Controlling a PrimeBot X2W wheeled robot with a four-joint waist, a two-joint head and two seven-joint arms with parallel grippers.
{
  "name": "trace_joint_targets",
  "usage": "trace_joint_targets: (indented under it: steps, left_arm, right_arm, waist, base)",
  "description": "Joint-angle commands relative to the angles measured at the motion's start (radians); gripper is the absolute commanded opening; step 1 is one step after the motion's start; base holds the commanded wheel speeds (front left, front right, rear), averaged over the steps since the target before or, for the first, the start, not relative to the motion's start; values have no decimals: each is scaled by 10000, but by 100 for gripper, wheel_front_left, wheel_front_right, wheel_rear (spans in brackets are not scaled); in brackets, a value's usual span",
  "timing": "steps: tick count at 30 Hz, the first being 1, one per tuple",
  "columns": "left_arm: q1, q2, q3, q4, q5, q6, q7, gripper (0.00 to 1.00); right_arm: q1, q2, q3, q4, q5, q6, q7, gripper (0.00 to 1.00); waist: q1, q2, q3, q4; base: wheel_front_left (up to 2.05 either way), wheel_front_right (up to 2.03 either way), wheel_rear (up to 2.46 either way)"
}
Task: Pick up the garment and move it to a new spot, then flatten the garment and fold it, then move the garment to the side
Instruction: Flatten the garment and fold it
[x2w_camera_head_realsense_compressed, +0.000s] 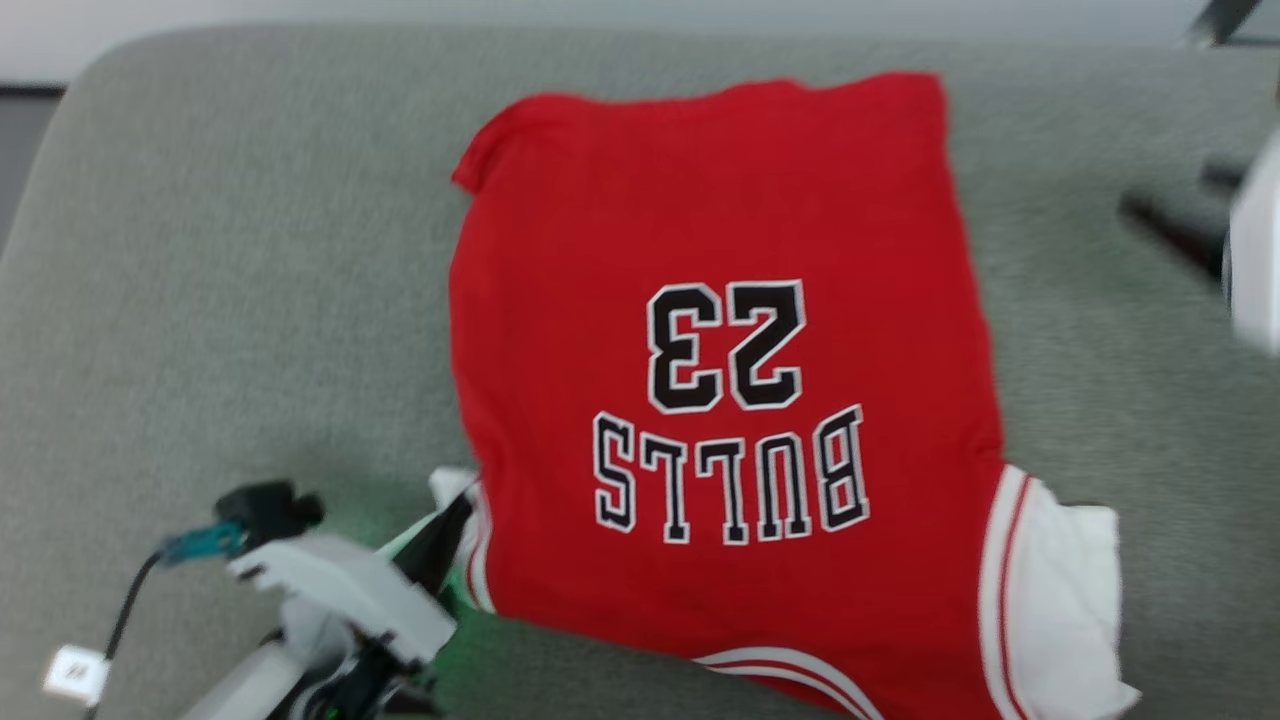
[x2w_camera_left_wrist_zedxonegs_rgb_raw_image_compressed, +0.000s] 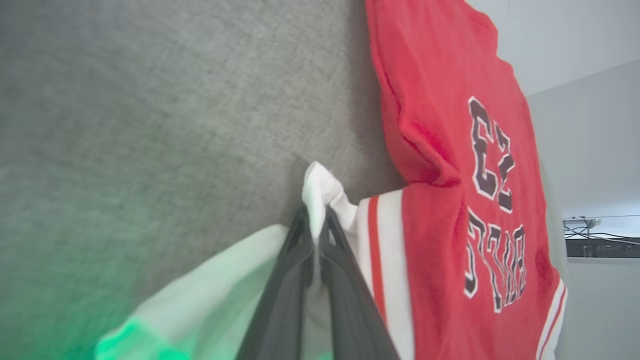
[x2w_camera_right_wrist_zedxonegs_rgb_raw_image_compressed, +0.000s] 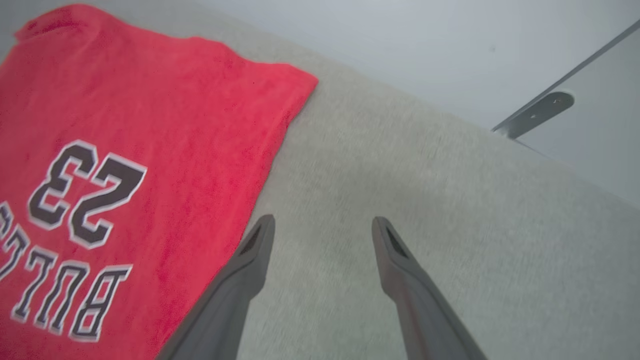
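One white sleeve of the red "BULLS 23" jersey T-shirt, spread on the grey felt worktop, is clamped in the left claw at seven o'clock; the right claw gapes empty at three. Flattening looks nearly done; folding and shifting aside remain.

You are looking at what seems a bare lab or test room: a grey felt-topped table with a rounded corner, plain pale walls, and a dark rack with loose cables.
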Motion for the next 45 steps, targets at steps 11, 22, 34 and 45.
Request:
trace_joint_targets:
  steps: [11,22,34,45]
  left_arm:
    - [-1146,-862,-372,118,492,-562,129,0]
    - [-1274,-1300,-607,657,605,-815,110,0]
    - [-1448,-1477,-565,947,501,-1050,181,0]
    - [-1521,-1571,-445,1100,577,-1123,-51,0]
  right_arm:
    - [-4773,1431,1534,5296,-2615,-15,373,100]
    - [-5782,1994,1506,8256,-3599,-12,-336,100]
    - [-5862,2218,2215,9141,-3382,17,-682,0]
    - [-6144,2070,2675,9357,-2938,8,-1468,0]
  waist:
    - [0,0,2393,2013]
    - [0,0,2883,2490]
    - [0,0,2938,2523]
    - [0,0,2621,2333]
  base:
    - [0,0,0]
    - [0,0,0]
    - [0,0,0]
    - [0,0,0]
